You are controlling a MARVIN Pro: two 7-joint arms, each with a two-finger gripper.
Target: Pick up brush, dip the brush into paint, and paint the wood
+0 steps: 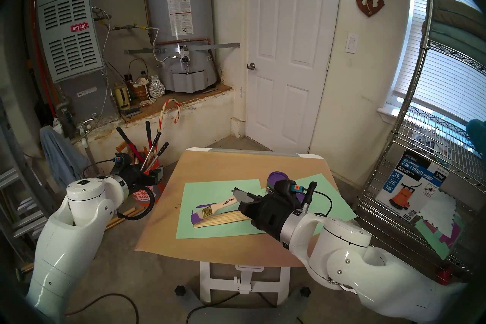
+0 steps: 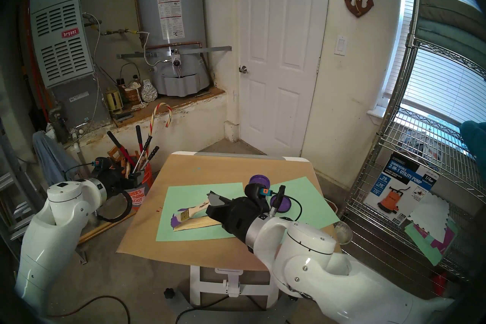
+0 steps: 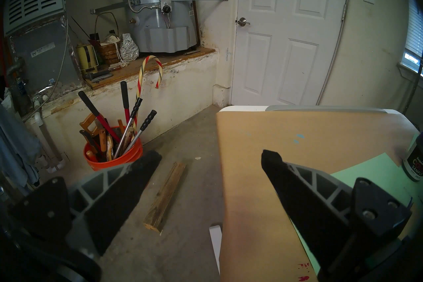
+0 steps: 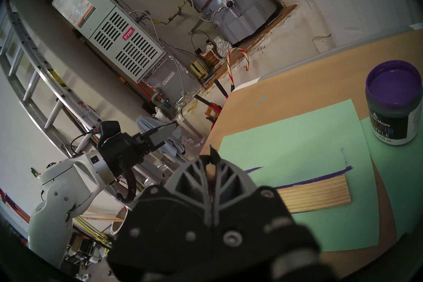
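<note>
We hold the brush (image 1: 214, 206) by its handle in our clamped right pincer (image 1: 240, 196), bristles down on the wood (image 1: 221, 219) at mid-frame to lay paint, our left pincer (image 3: 210, 155) wide and idle.

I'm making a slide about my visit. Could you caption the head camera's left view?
Right gripper holds the brush on the wood, one end painted purple.
</note>
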